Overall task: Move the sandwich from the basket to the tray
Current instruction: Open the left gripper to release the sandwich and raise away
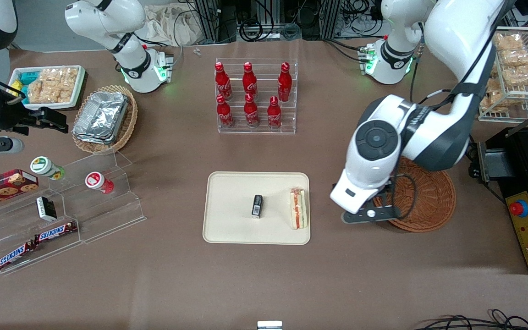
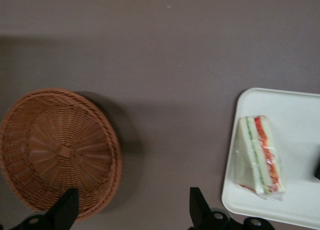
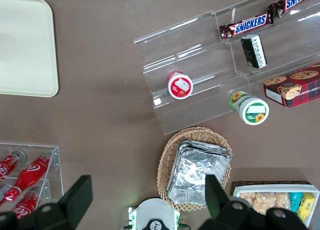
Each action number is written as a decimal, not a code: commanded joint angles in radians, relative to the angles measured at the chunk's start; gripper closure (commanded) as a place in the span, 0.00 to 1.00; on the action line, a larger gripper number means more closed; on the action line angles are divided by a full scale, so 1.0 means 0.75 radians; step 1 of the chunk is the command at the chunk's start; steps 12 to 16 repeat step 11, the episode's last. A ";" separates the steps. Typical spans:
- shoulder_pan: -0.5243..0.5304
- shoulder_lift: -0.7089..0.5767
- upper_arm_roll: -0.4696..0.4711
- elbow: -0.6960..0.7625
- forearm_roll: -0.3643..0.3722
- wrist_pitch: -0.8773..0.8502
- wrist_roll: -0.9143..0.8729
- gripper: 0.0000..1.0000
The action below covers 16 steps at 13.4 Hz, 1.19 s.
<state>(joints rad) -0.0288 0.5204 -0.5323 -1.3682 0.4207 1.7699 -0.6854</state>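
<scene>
The sandwich (image 1: 299,208) lies on the tray (image 1: 232,229), at the tray's end nearest the working arm, its red and orange filling edge facing up. It sits in clear wrap, close to the tray's rim. A small black box (image 1: 257,205) rests near the middle of the tray, apart from the sandwich.

The gripper (image 2: 131,210) hangs over bare table between the basket (image 1: 429,201) and the tray — its fingers (image 2: 66,206) are spread wide apart with nothing between them. One fingertip sits over the basket's rim; the other finger (image 2: 196,206) is over the table just short of the tray's corner. The sandwich is outside the fingers, off to the side of the finger nearer the tray, not touching it.

The basket holds nothing — its woven floor shows bare in the wrist view. In the front view the arm's wrist covers part of the basket's edge.
</scene>
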 commanded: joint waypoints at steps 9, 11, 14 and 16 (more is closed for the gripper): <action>0.006 -0.534 0.611 -0.432 -0.547 0.085 0.658 0.00; 0.006 -0.532 0.612 -0.407 -0.530 0.017 0.672 0.00; 0.006 -0.532 0.612 -0.407 -0.530 0.017 0.672 0.00; 0.006 -0.532 0.612 -0.407 -0.530 0.017 0.672 0.00</action>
